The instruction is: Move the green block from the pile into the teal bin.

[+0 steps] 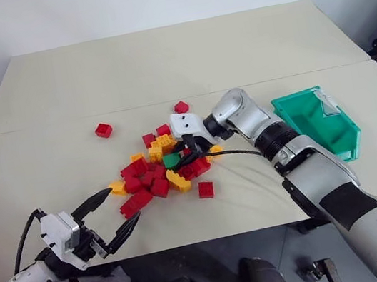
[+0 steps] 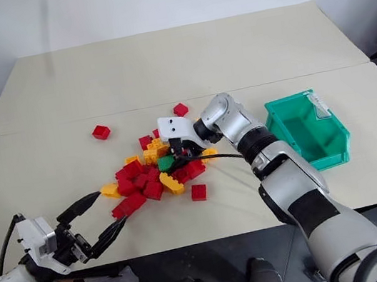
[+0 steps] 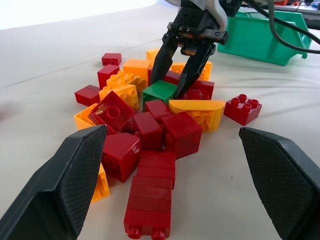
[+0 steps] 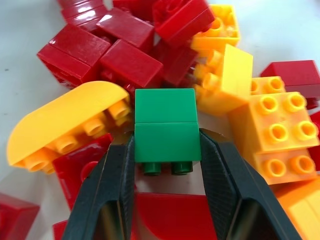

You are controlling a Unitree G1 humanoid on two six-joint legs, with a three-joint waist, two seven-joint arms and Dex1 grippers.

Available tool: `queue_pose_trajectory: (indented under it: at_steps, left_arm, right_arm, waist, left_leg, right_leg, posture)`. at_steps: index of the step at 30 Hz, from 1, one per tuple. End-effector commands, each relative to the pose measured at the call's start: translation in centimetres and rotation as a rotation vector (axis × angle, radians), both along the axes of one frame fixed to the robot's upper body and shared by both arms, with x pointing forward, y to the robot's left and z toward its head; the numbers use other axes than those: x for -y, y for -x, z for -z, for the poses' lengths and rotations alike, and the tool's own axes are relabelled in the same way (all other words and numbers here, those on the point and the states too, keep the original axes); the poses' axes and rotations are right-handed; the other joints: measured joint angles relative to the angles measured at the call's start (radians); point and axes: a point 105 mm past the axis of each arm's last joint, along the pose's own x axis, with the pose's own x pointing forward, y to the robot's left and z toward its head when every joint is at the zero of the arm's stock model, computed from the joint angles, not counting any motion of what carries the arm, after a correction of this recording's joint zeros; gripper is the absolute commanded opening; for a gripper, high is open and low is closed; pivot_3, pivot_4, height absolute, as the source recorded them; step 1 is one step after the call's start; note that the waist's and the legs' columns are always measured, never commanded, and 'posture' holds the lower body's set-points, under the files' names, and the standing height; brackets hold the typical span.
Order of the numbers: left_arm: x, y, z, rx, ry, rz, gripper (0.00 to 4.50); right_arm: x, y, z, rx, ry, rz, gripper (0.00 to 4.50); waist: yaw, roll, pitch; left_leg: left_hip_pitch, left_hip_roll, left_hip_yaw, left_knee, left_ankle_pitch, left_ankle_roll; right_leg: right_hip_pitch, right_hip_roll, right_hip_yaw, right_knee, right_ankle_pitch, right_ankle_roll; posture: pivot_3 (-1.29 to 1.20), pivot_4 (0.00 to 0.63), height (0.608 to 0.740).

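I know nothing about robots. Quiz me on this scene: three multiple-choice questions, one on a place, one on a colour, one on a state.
1. Where is the green block?
A. in the teal bin
B. in the pile
C. alone at the table's far edge

2. What colour is the lone brick lying apart, beyond the pile?
A. red
B. yellow
C. blue

3. How does the right end effector stand?
A. lifted high above the table
B. inside the bin
C. its fingers on either side of the green block

Answers: 1 B, it lies among red and yellow bricks. 2 A, plainly red. 3 C, one black finger at each side.
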Motion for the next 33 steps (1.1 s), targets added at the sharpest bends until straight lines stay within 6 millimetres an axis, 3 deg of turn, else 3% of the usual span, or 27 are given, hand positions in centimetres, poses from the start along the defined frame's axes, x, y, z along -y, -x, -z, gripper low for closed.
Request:
queue_pose_trajectory:
  at_steps: [1, 5, 10, 14, 18, 20, 25, 28, 30, 33]
  left_arm:
    - [0.2, 0.3, -0.7, 0.042, -0.019, 0.001, 4.50]
    - [0.1, 0.2, -0.7, 0.042, -0.021, -0.001, 4.50]
    - [0.8, 0.2, -1.2, 0.054, -0.009, 0.028, 4.50]
    - [2.5, -0.5, -1.8, 0.070, 0.003, 0.112, 4.50]
    - [4.2, -1.2, -2.1, 0.071, 0.006, 0.217, 4.50]
    - [4.7, -1.4, -2.0, 0.064, -0.006, 0.258, 4.50]
    - [5.6, -2.9, -2.0, 0.063, -0.002, 0.342, 4.50]
    - [5.9, -3.6, -2.1, 0.066, -0.006, 0.378, 4.50]
    - [5.9, -3.9, -2.1, 0.068, -0.008, 0.392, 4.50]
    - [6.0, -4.2, -2.2, 0.073, -0.010, 0.402, 4.50]
  right_arm:
    - [-0.4, 0.2, -1.2, 0.009, -0.037, -0.027, 1.46]
    - [-0.6, 0.1, -2.1, 0.003, -0.104, -0.017, 1.46]
    - [1.6, 1.0, -6.5, 0.044, -0.383, -0.086, 1.46]
    - [6.4, 1.5, -8.7, 0.081, -0.515, -0.011, 1.46]
    - [13.8, 2.3, -10.3, 0.156, -0.598, 0.206, 1.46]
    - [16.2, 3.0, -10.3, 0.198, -0.582, 0.272, 1.46]
    - [25.4, 5.7, -9.4, 0.270, -0.552, 0.619, 1.46]
    - [29.2, 6.9, -8.3, 0.311, -0.508, 0.794, 1.46]
    - [31.2, 7.4, -7.0, 0.319, -0.465, 0.883, 1.46]
    - [32.5, 7.4, -5.6, 0.302, -0.429, 0.979, 1.46]
  waist:
    - [0.000, 0.000, 0.000]
    - [0.000, 0.000, 0.000]
    - [0.007, 0.000, 0.000]
    - [0.017, 0.000, 0.000]
    - [0.029, 0.000, 0.000]
    - [0.037, 0.000, 0.000]
    - [0.038, 0.000, 0.000]
    - [0.040, 0.000, 0.000]
    - [0.038, 0.000, 0.000]
    - [0.032, 0.000, 0.000]
  left_leg:
    - [0.000, 0.000, 0.000, 0.000, 0.000, 0.000]
    - [0.000, 0.000, 0.000, 0.000, 0.000, 0.000]
    - [-0.001, 0.001, 0.001, 0.000, 0.000, 0.000]
    - [-0.001, 0.000, -0.001, 0.000, 0.000, 0.000]
    - [-0.001, -0.002, 0.000, 0.001, 0.000, 0.001]
    - [-0.001, -0.003, 0.000, 0.001, 0.000, 0.001]
    - [-0.001, -0.003, 0.006, 0.001, 0.000, 0.001]
    - [0.000, -0.003, 0.013, 0.001, 0.001, 0.002]
    - [0.001, -0.003, 0.016, 0.001, 0.001, 0.002]
    - [0.004, -0.003, 0.020, 0.001, 0.001, 0.002]
  right_leg:
    - [0.000, 0.000, 0.000, 0.000, 0.000, 0.000]
    - [-0.001, 0.000, 0.000, 0.000, 0.000, 0.000]
    - [-0.001, 0.000, 0.001, 0.000, 0.000, 0.000]
    - [0.000, -0.001, 0.000, 0.000, 0.000, 0.000]
    - [0.001, -0.002, 0.000, 0.000, 0.000, 0.001]
    - [0.001, -0.001, -0.001, -0.001, 0.000, 0.001]
    - [0.002, -0.001, -0.001, -0.001, 0.000, 0.001]
    - [0.003, -0.001, 0.000, -0.002, 0.000, 0.001]
    - [0.003, -0.001, 0.002, -0.003, 0.000, 0.000]
    - [0.004, -0.001, 0.005, -0.003, 0.000, 0.000]
  posture:
    - [0.00, 0.150, 0.740]
    - [0.00, 0.150, 0.740]
    - [0.00, 0.150, 0.740]
    - [0.00, 0.150, 0.740]
    - [0.00, 0.150, 0.740]
    - [0.00, 0.150, 0.740]
    - [0.00, 0.150, 0.740]
    - [0.00, 0.150, 0.740]
    - [0.00, 0.150, 0.740]
    - [0.00, 0.150, 0.740]
